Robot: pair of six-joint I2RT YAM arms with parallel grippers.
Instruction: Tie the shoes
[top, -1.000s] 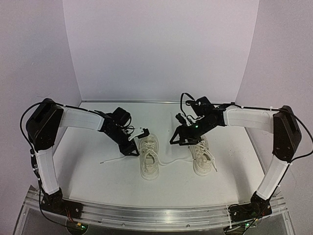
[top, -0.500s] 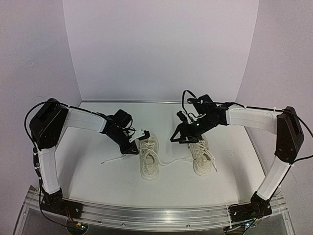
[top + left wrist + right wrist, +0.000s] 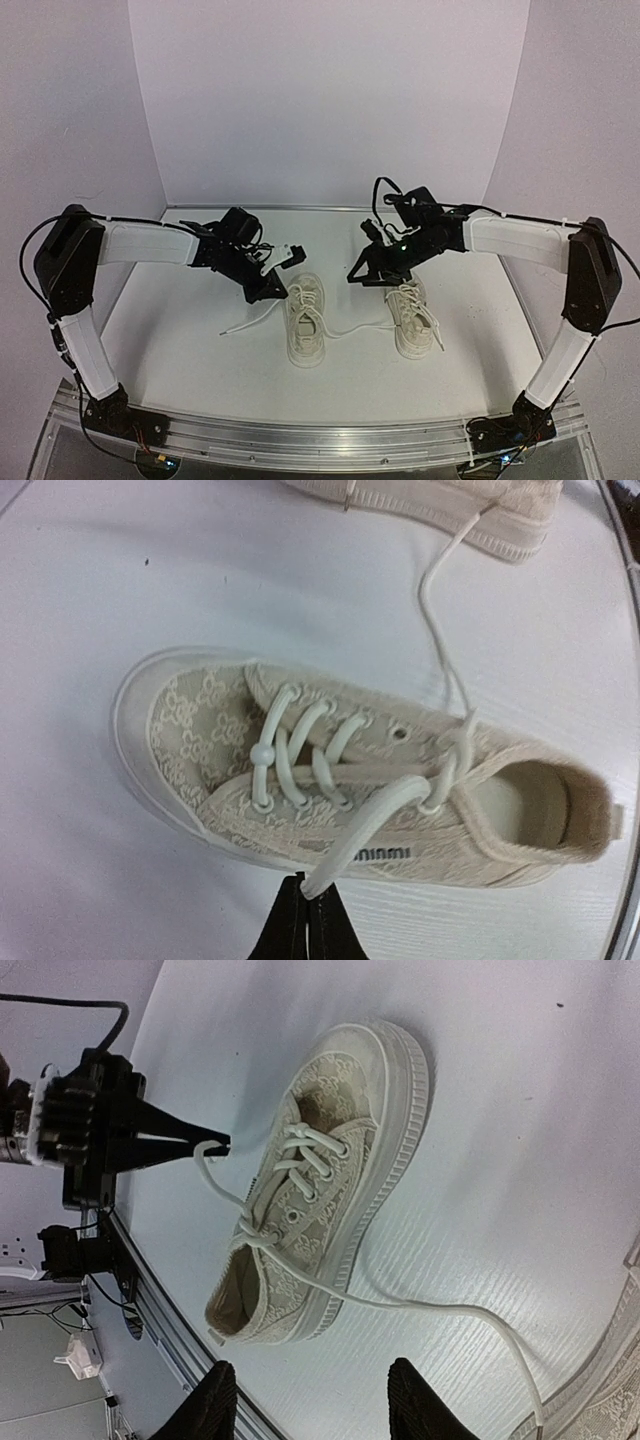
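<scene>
Two cream-white sneakers stand side by side, the left shoe and the right shoe. My left gripper is just left of the left shoe's laced part. In the left wrist view it is shut on a white lace that comes from the top eyelets of the left shoe. My right gripper hovers open and empty between the shoes, behind them. In the right wrist view it looks down at the left shoe and at a long loose lace.
Another lace strand lies on the table left of the left shoe. One lace trails between the shoes. The right shoe's edge shows at the lower right of the right wrist view. White walls stand behind and to the sides.
My left gripper has moved back and slightly up with the lace, and the strand on the table shifted right. My right gripper has drawn back a little, still open.
</scene>
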